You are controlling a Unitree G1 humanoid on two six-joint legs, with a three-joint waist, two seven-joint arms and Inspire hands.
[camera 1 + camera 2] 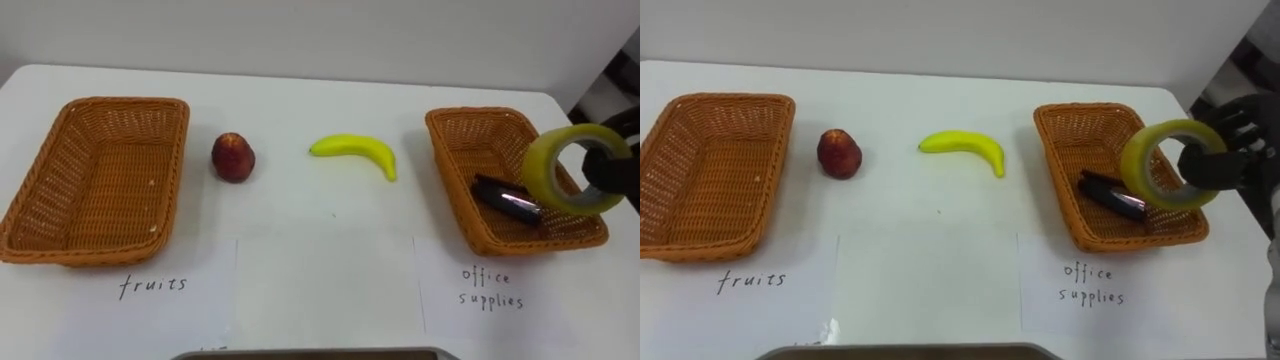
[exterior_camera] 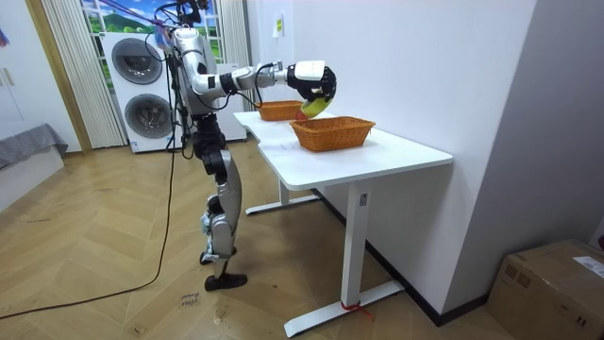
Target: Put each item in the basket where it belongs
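Observation:
My right hand (image 1: 612,172) (image 1: 1228,160) is shut on a yellow-green roll of tape (image 1: 568,168) (image 1: 1164,165), held upright just above the right side of the office supplies basket (image 1: 460,140) (image 1: 1065,135). A dark marker-like object (image 1: 506,196) (image 1: 1112,196) lies inside that basket. A red apple (image 1: 232,157) (image 1: 839,153) and a yellow banana (image 1: 356,152) (image 1: 964,148) rest on the white table (image 1: 320,260) between the two baskets. The fruits basket (image 1: 60,215) (image 1: 680,235) at the left holds nothing. In the room view my right hand (image 2: 311,80) reaches over the near basket (image 2: 332,133).
Paper labels reading "fruits" (image 1: 152,285) and "office supplies" (image 1: 488,288) lie in front of the baskets. A dark tray edge (image 1: 310,353) shows at the table's near edge. I stand at the table's long side, with washing machines (image 2: 142,90) behind me.

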